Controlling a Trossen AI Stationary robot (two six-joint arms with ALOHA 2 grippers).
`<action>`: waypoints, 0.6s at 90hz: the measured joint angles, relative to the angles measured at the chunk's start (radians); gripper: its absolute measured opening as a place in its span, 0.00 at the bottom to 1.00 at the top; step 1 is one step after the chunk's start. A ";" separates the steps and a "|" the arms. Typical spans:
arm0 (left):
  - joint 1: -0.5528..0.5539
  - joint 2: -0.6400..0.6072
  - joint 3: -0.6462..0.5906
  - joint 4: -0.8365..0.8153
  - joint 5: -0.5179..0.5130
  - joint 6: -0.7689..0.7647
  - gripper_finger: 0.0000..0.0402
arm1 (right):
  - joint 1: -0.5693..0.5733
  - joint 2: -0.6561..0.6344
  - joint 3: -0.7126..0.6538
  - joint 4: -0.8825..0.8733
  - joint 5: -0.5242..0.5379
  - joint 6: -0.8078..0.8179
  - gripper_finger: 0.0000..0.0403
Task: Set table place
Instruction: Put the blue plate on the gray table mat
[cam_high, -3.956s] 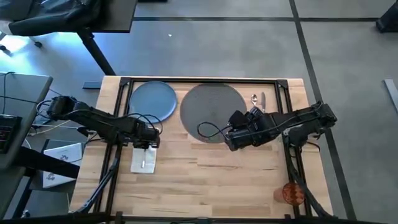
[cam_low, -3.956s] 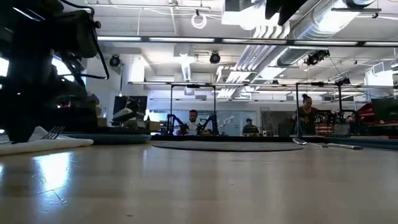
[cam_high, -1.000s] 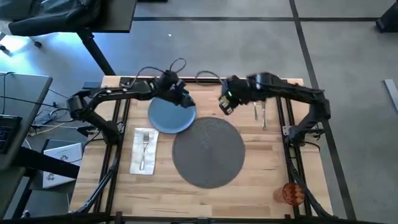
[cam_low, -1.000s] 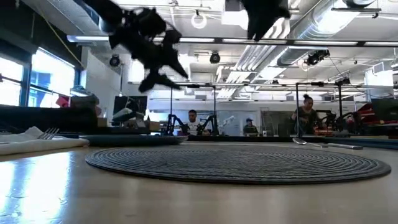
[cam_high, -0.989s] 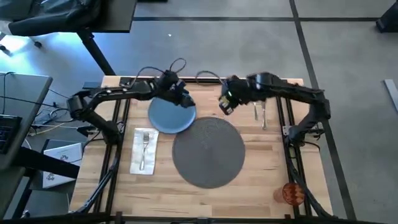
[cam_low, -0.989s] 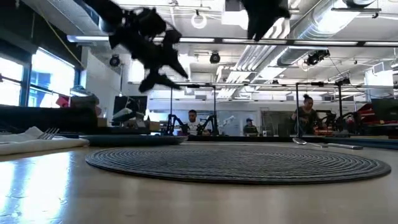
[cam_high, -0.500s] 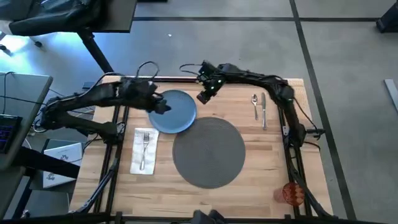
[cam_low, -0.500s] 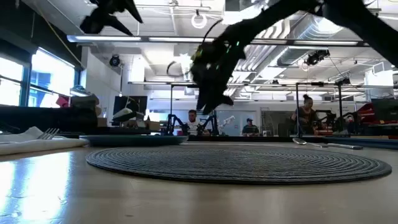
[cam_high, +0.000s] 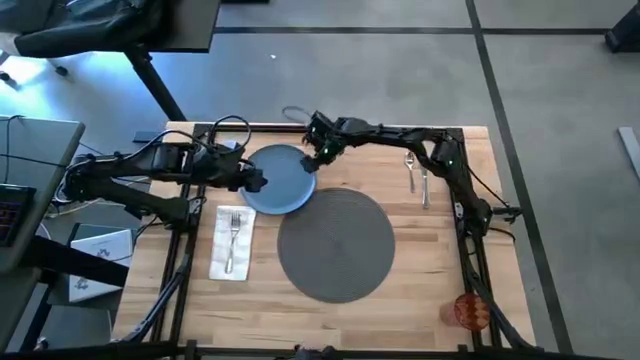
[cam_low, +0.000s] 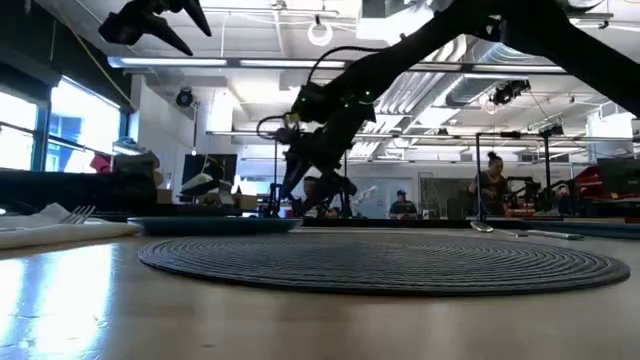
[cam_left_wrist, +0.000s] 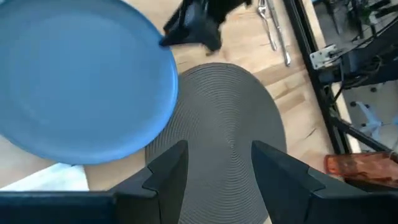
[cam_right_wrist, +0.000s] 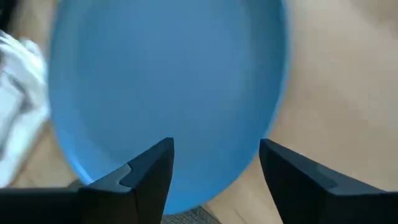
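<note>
**Two open tools flank blue plate at far edge of tabletop**

The blue plate (cam_high: 279, 178) lies flat on the pale wood tabletop (cam_high: 400, 290) near its far edge, left of centre, its near rim just meeting or slightly overlapping the far-left rim of the round dark grey woven mat (cam_high: 335, 244), which fills the middle of the tabletop. The plate is bare, and nothing lies on the mat.

The right tool (cam_high: 318, 149) reaches in from the right edge and hangs above the plate's far-right rim; in its wrist view both dark fingers (cam_right_wrist: 149, 171) stand spread with the plate's blue face between them, touching nothing. The left tool (cam_high: 254, 182) sits at the plate's left rim, its fingers (cam_left_wrist: 168, 171) likewise parted and empty, looking across the plate and mat.

Toward the left edge, a white napkin (cam_high: 230, 242) lies lengthwise with a silver fork (cam_high: 233, 238) on top of it, close beside the mat but apart from it. Near the far-right corner, a spoon (cam_high: 409, 170) and a knife (cam_high: 424, 178) lie side by side, clear of the mat. An orange translucent cup (cam_high: 470, 311) lies at the near-right corner, by the black frame.

From tabletop height, the mat spreads wide across the foreground with the plate a thin dark line behind it; people (cam_low: 490, 190) stand in the workshop beyond.
</note>
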 joint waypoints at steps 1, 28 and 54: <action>0.000 0.000 0.000 0.000 0.001 0.003 0.40 | 0.005 0.000 0.000 0.003 0.019 0.008 0.55; 0.000 -0.002 0.000 0.000 0.099 0.126 0.40 | 0.057 0.030 0.003 0.001 0.202 0.248 0.55; 0.000 -0.002 0.000 -0.009 0.198 0.302 0.40 | 0.079 0.028 0.013 -0.004 0.234 0.331 0.55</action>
